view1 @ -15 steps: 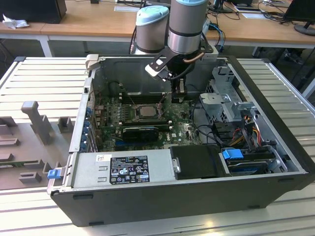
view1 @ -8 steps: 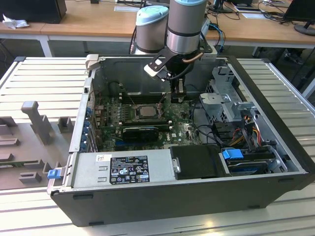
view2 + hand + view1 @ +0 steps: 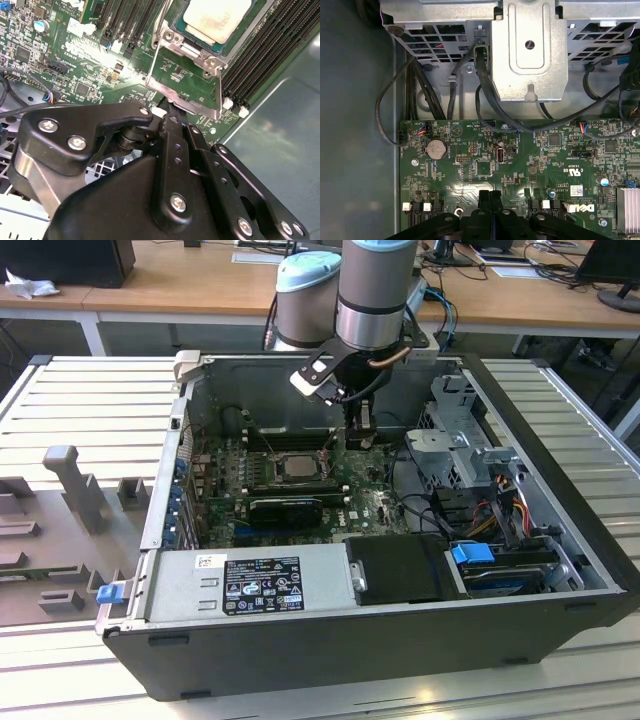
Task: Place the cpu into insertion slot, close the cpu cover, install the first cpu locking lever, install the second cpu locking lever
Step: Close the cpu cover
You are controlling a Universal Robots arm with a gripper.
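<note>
Silver-topped square cpu point(image 3: 217, 20) is seated in the dark-rimmed square insertion slot point(image 3: 230, 47). Hinged silver frame cpu cover point(image 3: 182, 97) is open, swung off the slot. Black gripper point(image 3: 169, 106) clenched at cover's outer edge; can't tell if it's actually pinching it. Risk: tips slip, cover slams onto cpu.

The cpu point(image 3: 217, 20) top is pale silvery-cream; the cpu cover point(image 3: 180, 97) silver-grey; the motherboard point(image 3: 530, 165) green; the end effector point(image 3: 490, 197) black.

Cpu point(image 3: 215, 17) seated in insertion slot point(image 3: 272, 469) on motherboard point(image 3: 520, 165). Cpu cover point(image 3: 182, 99) swung open to the exterior view's right of slot. Gripper point(image 3: 168, 108) at cover's free edge. Drive cage point(image 3: 455, 435) further right.
</note>
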